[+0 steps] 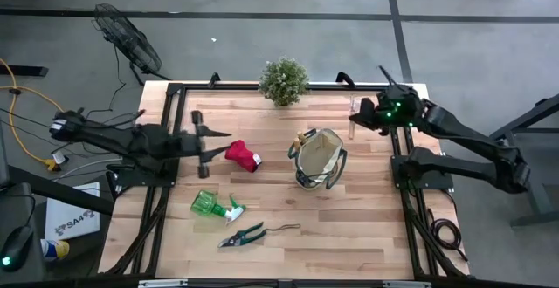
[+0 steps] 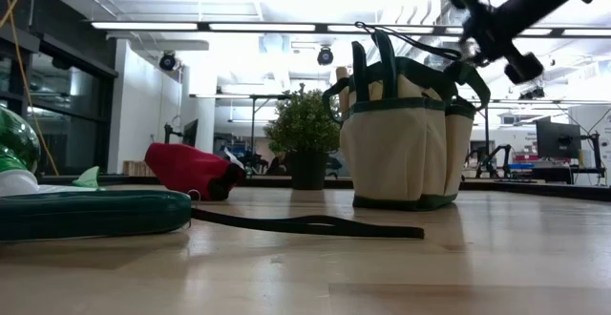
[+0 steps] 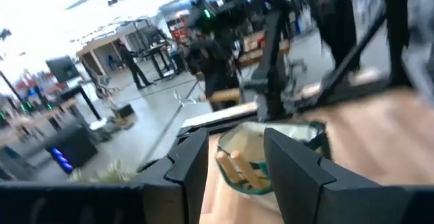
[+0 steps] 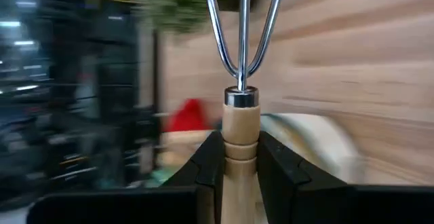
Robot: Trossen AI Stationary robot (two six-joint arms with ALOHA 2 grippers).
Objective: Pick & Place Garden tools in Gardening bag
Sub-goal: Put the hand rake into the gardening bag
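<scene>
My right gripper (image 1: pixel 360 119) is up at the table's far right, to the right of and beyond the tan gardening bag (image 1: pixel 318 159), and is shut on a small wooden-handled rake (image 4: pixel 242 41). The bag stands upright on its base (image 2: pixel 401 134), and a wooden handle (image 1: pixel 306 140) sticks up in it. My left gripper (image 1: pixel 212 141) is open and empty, just left of the red glove (image 1: pixel 243 155). The green spray bottle (image 1: pixel 214 206) and the green-handled pruners (image 1: pixel 244 234) lie flat on the table nearer the front. My right gripper pinches the rake's wooden handle (image 4: pixel 241 125) between its two fingers, close to the metal collar. The handle runs along the fingers, and the metal tines (image 4: pixel 243 27) stick out past the fingertips. The rake is lifted clear of the table.
A bushy potted plant (image 1: pixel 284 80) stands at the table's far edge, behind the bag. There is bare wood between the bag and the right arm's base (image 1: pixel 419 170), and along the front right.
</scene>
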